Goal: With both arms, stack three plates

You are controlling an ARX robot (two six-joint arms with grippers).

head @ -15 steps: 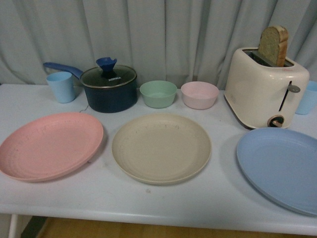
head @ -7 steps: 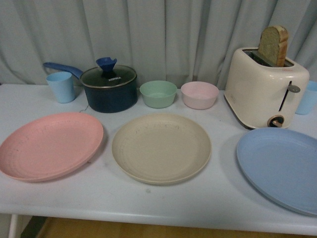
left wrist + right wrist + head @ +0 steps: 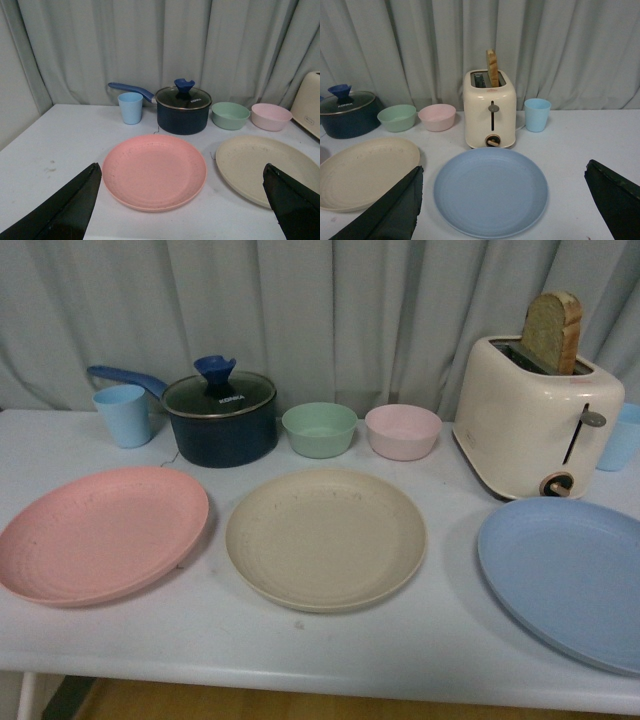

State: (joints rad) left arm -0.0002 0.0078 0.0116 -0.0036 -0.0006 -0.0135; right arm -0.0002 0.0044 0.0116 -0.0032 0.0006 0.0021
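Three plates lie apart in a row on the white table (image 3: 330, 640): a pink plate (image 3: 100, 533) at the left, a beige plate (image 3: 325, 537) in the middle, a blue plate (image 3: 565, 575) at the right. Neither arm shows in the front view. In the left wrist view my left gripper (image 3: 182, 200) stands open, back from the pink plate (image 3: 154, 171), with the beige plate (image 3: 265, 165) off to one side. In the right wrist view my right gripper (image 3: 502, 200) is open, back from the blue plate (image 3: 490, 190); the beige plate (image 3: 365, 170) lies beside it. Both hold nothing.
Along the back stand a light blue cup (image 3: 124, 415), a dark blue lidded pot (image 3: 220, 418), a green bowl (image 3: 319, 429), a pink bowl (image 3: 402, 431) and a cream toaster (image 3: 535, 420) with bread in it. Another blue cup (image 3: 537, 114) stands beside the toaster. A grey curtain hangs behind.
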